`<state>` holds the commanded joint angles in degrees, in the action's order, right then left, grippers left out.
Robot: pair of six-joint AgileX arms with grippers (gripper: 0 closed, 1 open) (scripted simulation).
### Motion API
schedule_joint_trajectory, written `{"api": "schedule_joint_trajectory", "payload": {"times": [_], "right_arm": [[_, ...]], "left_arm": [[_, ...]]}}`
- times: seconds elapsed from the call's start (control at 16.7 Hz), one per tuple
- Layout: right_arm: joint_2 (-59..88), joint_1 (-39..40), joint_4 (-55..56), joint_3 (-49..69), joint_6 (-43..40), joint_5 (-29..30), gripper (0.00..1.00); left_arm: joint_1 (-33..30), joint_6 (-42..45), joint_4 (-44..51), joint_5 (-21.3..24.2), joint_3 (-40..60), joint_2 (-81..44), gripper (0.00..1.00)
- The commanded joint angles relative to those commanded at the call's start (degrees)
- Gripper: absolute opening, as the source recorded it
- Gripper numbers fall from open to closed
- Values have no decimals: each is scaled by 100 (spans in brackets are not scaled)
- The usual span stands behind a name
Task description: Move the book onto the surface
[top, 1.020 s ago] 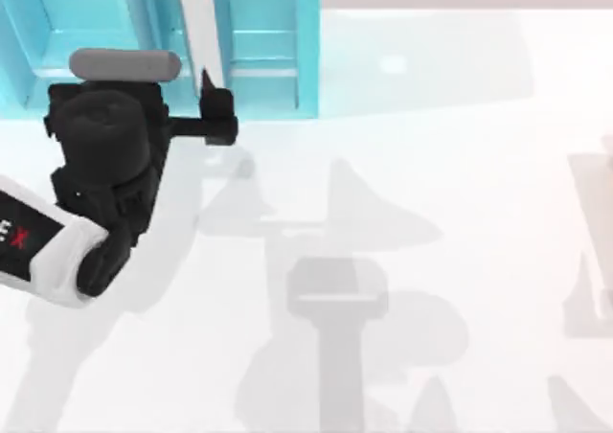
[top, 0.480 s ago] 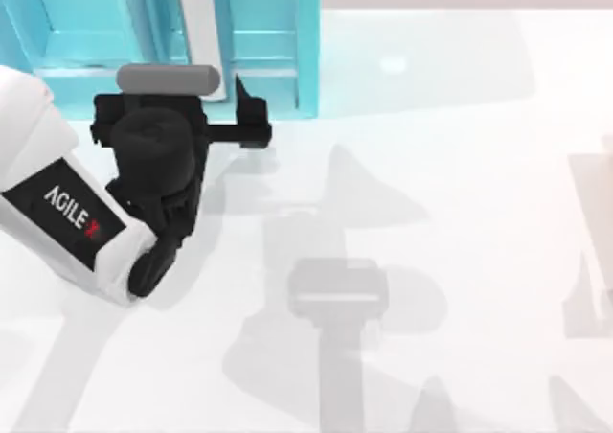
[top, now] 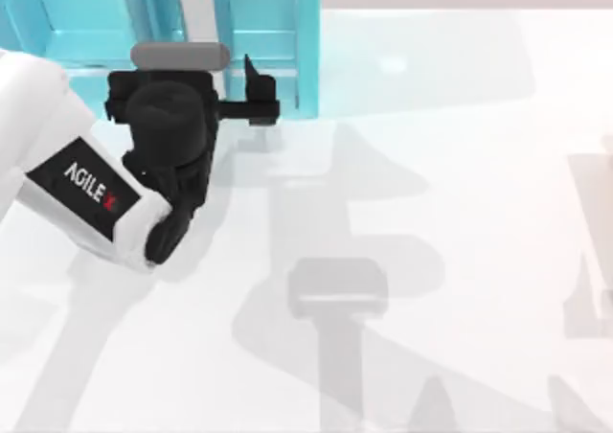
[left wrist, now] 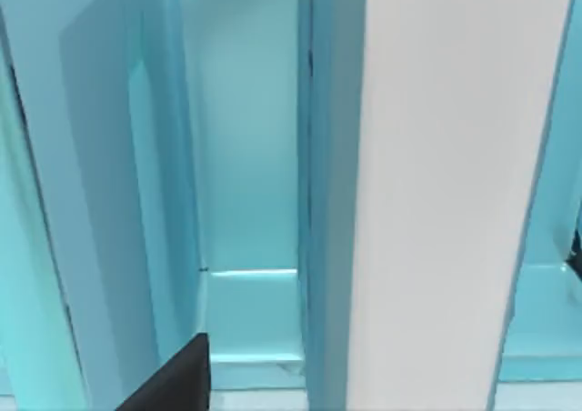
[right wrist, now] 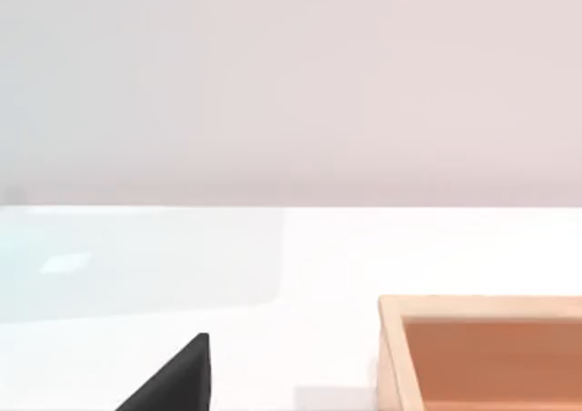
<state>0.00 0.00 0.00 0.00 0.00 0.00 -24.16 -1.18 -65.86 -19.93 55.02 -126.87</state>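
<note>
Since before, left gripper (top: 225, 88) moves right to the stiff, thin book (top: 198, 11); I cannot tell its grip, so hold the near edge.

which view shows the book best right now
The left wrist view: the book stands close up as a broad white strip of page edges between the shelf unit boards. The top view shows it as a thin grey-white strip with a red mark at its far end, the left gripper in front of it. The right wrist view faces the surface elsewhere.
</note>
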Motion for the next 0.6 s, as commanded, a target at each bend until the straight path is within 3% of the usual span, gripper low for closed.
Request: {"api": "schedule_joint_trajectory", "payload": {"times": [0.36,0.6], "right_arm": [[0,0,0,0,0,0,100],[0,0,0,0,0,0,100]], "left_arm": [[266,25,706,274,1518,-794,100],[313,27,823,323,1737,-909,100]]}}
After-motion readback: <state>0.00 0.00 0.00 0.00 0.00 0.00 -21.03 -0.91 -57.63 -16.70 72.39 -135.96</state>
